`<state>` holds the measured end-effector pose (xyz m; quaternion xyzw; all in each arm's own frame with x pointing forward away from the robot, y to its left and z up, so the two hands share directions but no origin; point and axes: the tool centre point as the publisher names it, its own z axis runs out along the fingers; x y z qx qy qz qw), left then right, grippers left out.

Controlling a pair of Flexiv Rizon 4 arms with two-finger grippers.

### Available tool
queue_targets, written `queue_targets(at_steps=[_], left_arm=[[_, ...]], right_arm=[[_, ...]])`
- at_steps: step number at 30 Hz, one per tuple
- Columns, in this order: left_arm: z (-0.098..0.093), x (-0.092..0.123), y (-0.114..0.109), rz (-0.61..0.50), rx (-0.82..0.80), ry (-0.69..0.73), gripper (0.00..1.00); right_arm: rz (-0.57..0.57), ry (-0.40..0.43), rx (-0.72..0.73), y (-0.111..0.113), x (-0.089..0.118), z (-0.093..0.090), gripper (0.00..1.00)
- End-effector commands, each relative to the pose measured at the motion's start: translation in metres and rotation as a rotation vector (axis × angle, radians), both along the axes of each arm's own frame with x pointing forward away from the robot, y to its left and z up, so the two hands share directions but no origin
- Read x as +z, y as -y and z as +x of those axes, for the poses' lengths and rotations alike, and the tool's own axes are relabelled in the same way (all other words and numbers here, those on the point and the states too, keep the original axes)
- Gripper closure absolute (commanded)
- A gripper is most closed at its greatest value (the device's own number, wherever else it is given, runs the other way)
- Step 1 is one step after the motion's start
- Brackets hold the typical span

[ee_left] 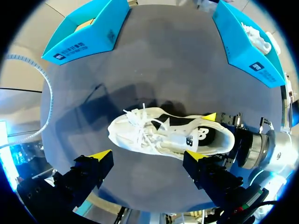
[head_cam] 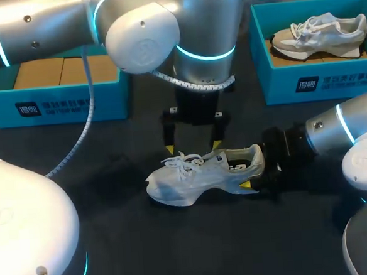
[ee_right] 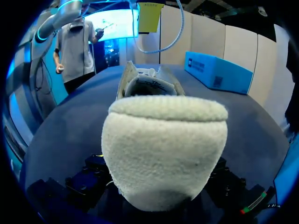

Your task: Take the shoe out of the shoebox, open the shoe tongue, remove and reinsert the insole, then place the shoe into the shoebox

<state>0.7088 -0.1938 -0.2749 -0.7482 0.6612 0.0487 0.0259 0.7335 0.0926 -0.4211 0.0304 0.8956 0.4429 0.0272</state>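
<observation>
The left hand [head_cam: 194, 148] hangs just above the white shoe [head_cam: 199, 174], its two yellow-tipped fingers [ee_left: 100, 154] spread wide apart over the laces and gripping nothing. In the left wrist view the shoe lies ahead of them, untouched. The right hand [head_cam: 254, 169] comes in low from the right and is clamped on the shoe's heel, one yellow tip against the near side of the sole and the other against the far side of the collar. In the right wrist view the padded heel sits between its fingers. The shoe stands upright on its sole in the middle of the dark tabletop [head_cam: 178, 245], toe to the left and laces loose. Behind it, well apart, are two open blue boxes: the left shoebox [head_cam: 55, 107] holding brown cardboard [head_cam: 59, 72], and the right shoebox [head_cam: 318, 85] holding a second shoe [head_cam: 318, 35] in pale grey.
</observation>
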Motion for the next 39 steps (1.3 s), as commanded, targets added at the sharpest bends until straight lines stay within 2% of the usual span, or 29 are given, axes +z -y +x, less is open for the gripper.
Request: queue_targets(at_steps=[1, 9, 24, 33, 39], left_arm=[[-0.005, 0.007, -0.006, -0.073, -0.031, -0.02, 0.0], [-0.002, -0.001, 0.02, -0.041, -0.101, -0.022, 0.0], [0.008, -0.053, 0.06, -0.012, -0.203, -0.049, 0.0], [0.009, -0.079, 0.064, 0.033, -0.203, -0.053, 0.0], [0.008, -0.089, 0.056, 0.051, -0.18, -0.076, 0.0]], right_arm=[[-0.005, 0.001, -0.003, -0.006, -0.004, -0.001, 1.0], [-0.005, 0.001, -0.003, -0.006, -0.004, -0.001, 1.0], [-0.005, 0.001, -0.003, -0.006, -0.004, -0.001, 1.0], [-0.005, 0.001, -0.003, -0.006, -0.004, -0.001, 1.0], [-0.005, 0.001, -0.003, -0.006, -0.004, -0.001, 1.0]])
